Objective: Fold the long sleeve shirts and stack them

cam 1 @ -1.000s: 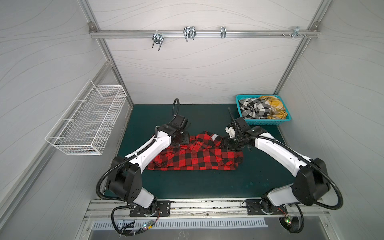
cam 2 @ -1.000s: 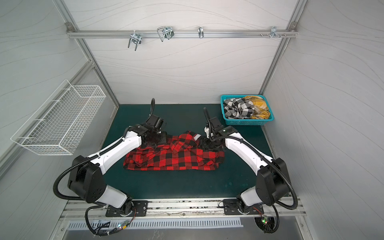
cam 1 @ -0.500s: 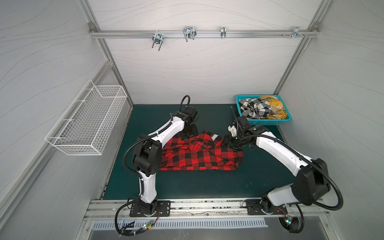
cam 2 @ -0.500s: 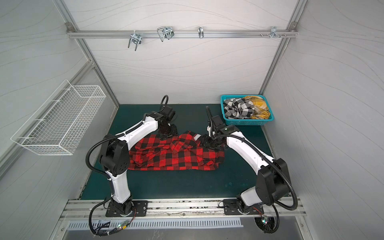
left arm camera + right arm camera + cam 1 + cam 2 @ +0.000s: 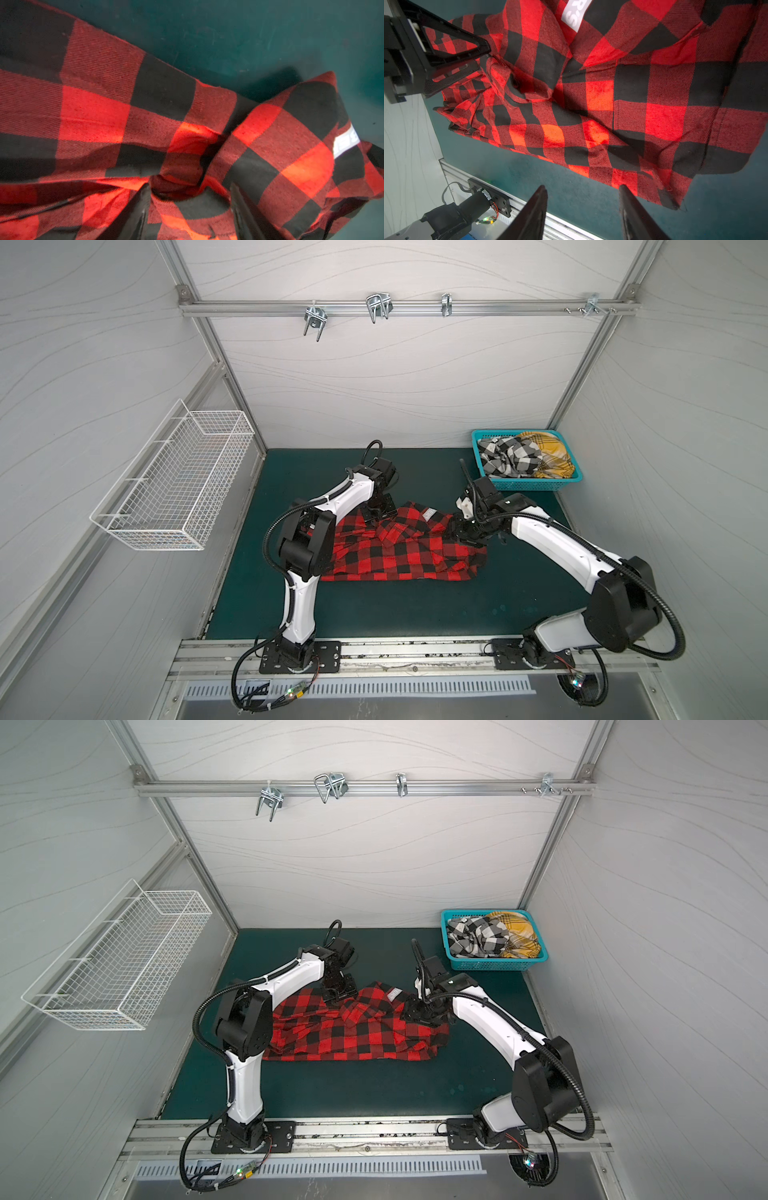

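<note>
White panelled walls close in a dark green mat, and on its middle the red-and-black shirt lies spread out but rumpled, with loose folds bunched around the collar. At the back right corner a teal basket holds the black-and-white shirt and the yellow shirt, both crumpled. An empty wire basket hangs on the left wall.

The left gripper sits low over the shirt's far edge near the collar, its jaws spread. The right gripper is at the shirt's right shoulder, its jaws also spread and holding nothing.

This looks like the smoothing stage on the first shirt. No fold is made, no stack is begun, and two shirts wait in the basket. The next move probably calls for each gripper to close on cloth at its own side and draw the bunched collar area flat.

Both top views give the layout but hide the fingertips under the gripper bodies. The left wrist view shows a ridge of cloth rising between that gripper's fingers. The right wrist view shows bare mat between its own fingers, and it shows the white label most clearly.
</note>
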`<state>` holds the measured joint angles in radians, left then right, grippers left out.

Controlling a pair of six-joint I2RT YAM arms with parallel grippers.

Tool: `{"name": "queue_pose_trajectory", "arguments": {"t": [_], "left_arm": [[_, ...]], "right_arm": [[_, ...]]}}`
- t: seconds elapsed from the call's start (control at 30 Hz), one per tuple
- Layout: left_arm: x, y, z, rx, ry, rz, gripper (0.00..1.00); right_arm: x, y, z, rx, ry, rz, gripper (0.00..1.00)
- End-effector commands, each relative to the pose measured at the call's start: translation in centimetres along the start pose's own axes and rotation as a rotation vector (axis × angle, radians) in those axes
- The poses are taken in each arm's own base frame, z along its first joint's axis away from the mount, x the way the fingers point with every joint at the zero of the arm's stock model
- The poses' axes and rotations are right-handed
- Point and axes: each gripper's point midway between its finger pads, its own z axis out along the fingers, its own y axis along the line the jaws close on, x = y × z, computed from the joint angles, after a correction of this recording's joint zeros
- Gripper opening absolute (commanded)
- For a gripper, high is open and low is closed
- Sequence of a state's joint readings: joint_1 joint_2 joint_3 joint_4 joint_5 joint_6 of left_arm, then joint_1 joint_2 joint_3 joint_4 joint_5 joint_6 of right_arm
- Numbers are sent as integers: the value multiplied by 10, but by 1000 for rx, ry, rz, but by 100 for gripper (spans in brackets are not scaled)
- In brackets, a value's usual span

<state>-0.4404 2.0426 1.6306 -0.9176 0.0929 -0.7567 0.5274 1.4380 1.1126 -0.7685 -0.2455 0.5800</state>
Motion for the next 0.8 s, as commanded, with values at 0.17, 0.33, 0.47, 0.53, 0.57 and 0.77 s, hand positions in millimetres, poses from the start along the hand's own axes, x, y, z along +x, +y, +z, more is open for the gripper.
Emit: {"name": "queue_pose_trajectory", "arguments": {"t": [0.17,0.33,0.47,0.53,0.57,0.77], "left_arm": [[-1,-9,11,37,38,-27,45],[-2,-9,18,45,54,-29,29],[-3,-11,17,53,55,-25,9],[-4,-12,15,61,51,-19,0],[-4,-12,12,64,45,-16,0],[-12,-18,-25,116,-54,23,0]], "right_arm": [[3,1,-5,-14,-9,15,56],[4,0,-5,-10,-7,15,56],[4,-1,-5,-8,-9,16,55],[4,0,-5,-9,-10,15,55],[3,-1,-6,-7,-13,17,55],[-1,2,-7,-13,-20,14,54]]}}
